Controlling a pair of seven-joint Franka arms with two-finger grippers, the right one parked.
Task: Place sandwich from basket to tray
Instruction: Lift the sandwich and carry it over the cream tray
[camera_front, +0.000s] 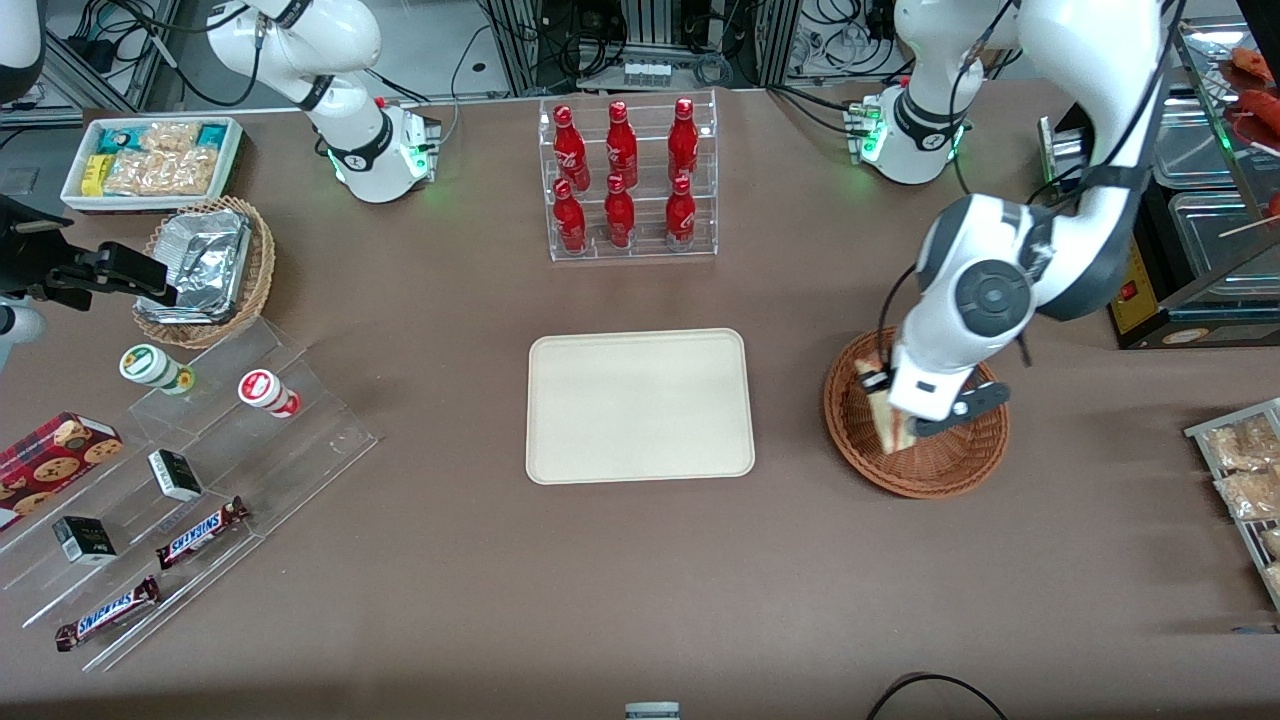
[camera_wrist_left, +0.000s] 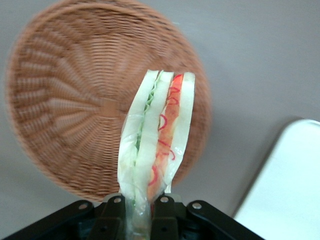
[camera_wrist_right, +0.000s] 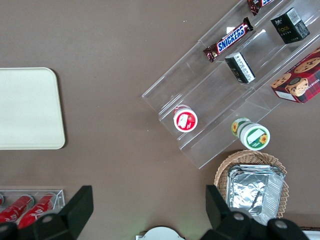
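My left gripper (camera_front: 905, 425) hangs over the reddish-brown wicker basket (camera_front: 955, 475) and is shut on the sandwich (camera_front: 884, 408). In the left wrist view the black fingers (camera_wrist_left: 110, 220) pinch the wrapped sandwich (camera_wrist_left: 160, 145), its pale bread and red and green filling showing, lifted above the empty basket (camera_wrist_left: 65, 100). The cream tray (camera_front: 640, 406) lies bare at the table's middle, beside the basket toward the parked arm's end; its corner shows in the left wrist view (camera_wrist_left: 290, 190) and its edge in the right wrist view (camera_wrist_right: 27, 107).
A clear rack of red bottles (camera_front: 628, 180) stands farther from the front camera than the tray. A lighter basket with foil containers (camera_front: 205, 265), a snack bin (camera_front: 150, 160) and acrylic steps with snacks (camera_front: 180, 500) lie toward the parked arm's end. A metal warmer (camera_front: 1200, 200) stands by the working arm.
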